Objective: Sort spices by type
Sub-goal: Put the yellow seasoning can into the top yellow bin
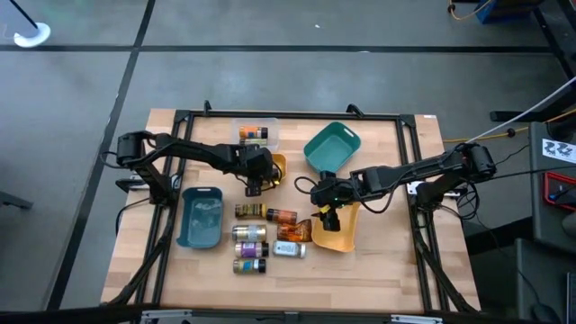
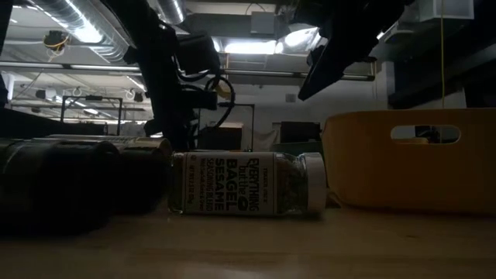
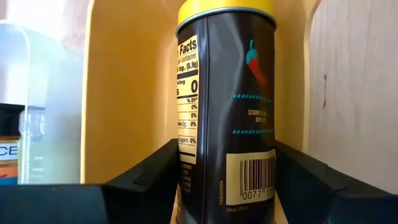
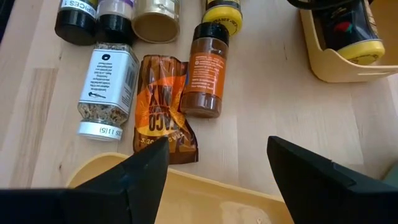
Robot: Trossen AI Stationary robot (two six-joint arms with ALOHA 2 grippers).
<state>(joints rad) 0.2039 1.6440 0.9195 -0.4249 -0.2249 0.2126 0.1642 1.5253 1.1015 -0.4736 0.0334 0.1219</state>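
- your left gripper (image 1: pixel 255 185) sat at the small yellow tray (image 1: pixel 277 166) near the table's middle, its fingers (image 3: pixel 149 174) closed on a black yellow-capped jar (image 3: pixel 227 106) with a chili on its label; the jar lay on its side between the pads, inside the tray's yellow walls.
- your right gripper (image 1: pixel 328 216) hovered over the left edge of the larger yellow tray (image 1: pixel 342 236), jaws spread wide and holding nothing, as the right wrist view showed.
- just beyond those open fingers you had the orange-brown taco packet (image 4: pixel 163 109) flat on the wood, with the white-label jar (image 4: pixel 107 92) lying beside it on one side and the orange-label jar (image 4: pixel 205 68) on the other.
- more jars (image 1: pixel 251 250) lay in a loose cluster between the blue tray (image 1: pixel 200 216) and the larger yellow tray.
- two jars (image 1: pixel 254 135) rested in the clear tray (image 1: pixel 272 137) at the far edge; the teal tray (image 1: pixel 331 148) sat beside it.
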